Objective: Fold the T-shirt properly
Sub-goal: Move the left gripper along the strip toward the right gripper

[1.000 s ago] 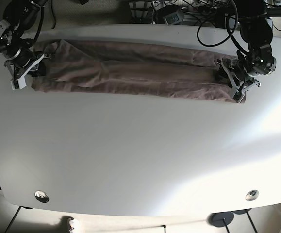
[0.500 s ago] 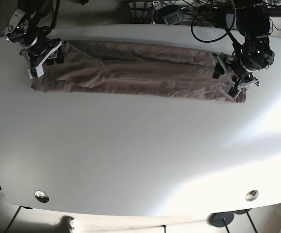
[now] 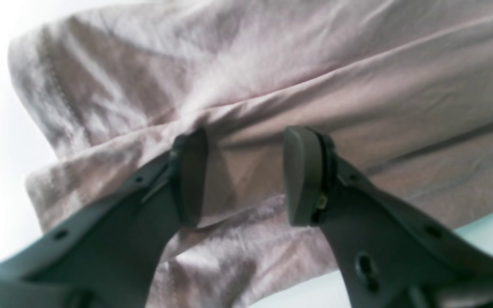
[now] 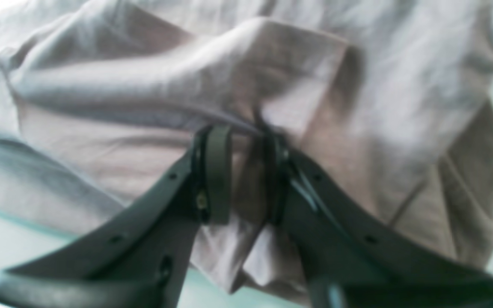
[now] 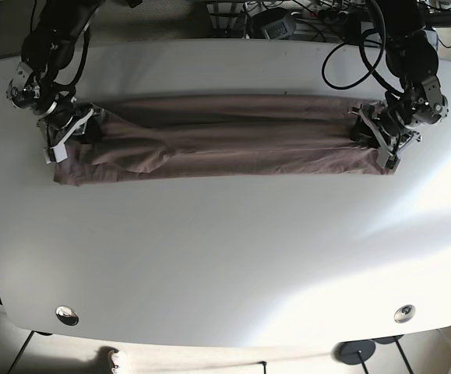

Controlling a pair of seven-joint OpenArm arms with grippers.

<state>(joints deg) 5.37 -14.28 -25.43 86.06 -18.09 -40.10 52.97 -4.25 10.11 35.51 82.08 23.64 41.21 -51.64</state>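
The T-shirt (image 5: 225, 140) is a mauve-brown cloth lying as a long, narrow strip across the far half of the white table (image 5: 225, 257). At the strip's end on the base view's left, my right gripper (image 5: 81, 132) is shut on a bunched fold of the T-shirt (image 4: 357, 85), and the right gripper (image 4: 246, 171) has cloth pinched between its dark fingers. At the other end, my left gripper (image 5: 368, 130) rests on the cloth. The left gripper (image 3: 244, 175) stands open, its fingers apart over a ridge of the T-shirt (image 3: 315, 64).
Cables and black equipment (image 5: 287, 19) crowd the table's far edge behind the shirt. Two round metal fittings (image 5: 67, 315) (image 5: 403, 313) sit near the front corners. A bright patch of light falls on the table's right side.
My right gripper has drawn the shirt's far edge toward the front, so the strip is straighter. The arm on the base view's left moved down with the cloth.
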